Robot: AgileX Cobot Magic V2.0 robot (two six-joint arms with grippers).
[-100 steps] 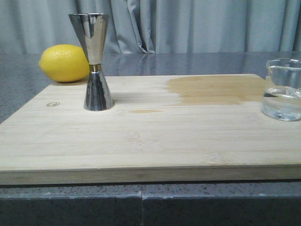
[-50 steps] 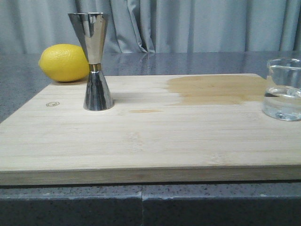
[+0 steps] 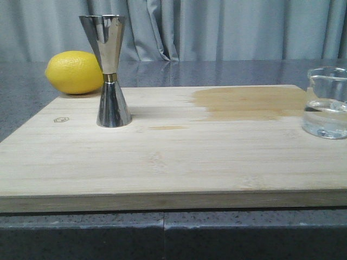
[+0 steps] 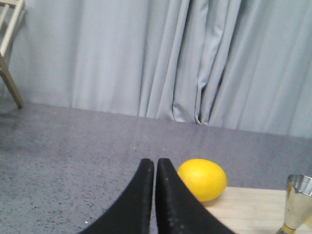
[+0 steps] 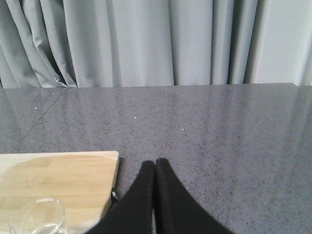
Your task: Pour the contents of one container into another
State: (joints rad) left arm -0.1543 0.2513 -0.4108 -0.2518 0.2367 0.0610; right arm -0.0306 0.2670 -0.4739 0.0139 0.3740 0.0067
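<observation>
Beaker (image 3: pixel 327 103) stands upright at the board's (image 3: pixel 162 162) right edge, part-filled; jigger (image 3: pixel 110 70) stands far left, mouth up to receive liquid. Left gripper (image 4: pixel 155 168) and right gripper (image 5: pixel 155 168) are closed, empty, clear of both.

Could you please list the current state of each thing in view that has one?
Beaker: upright on the board, holding clear liquid.
Jigger: upright, untouched.
Lemon: whole, behind the jigger.
Cutting board: darker patch near the beaker.
Left gripper: shut, empty.
Right gripper: shut, empty.
</observation>
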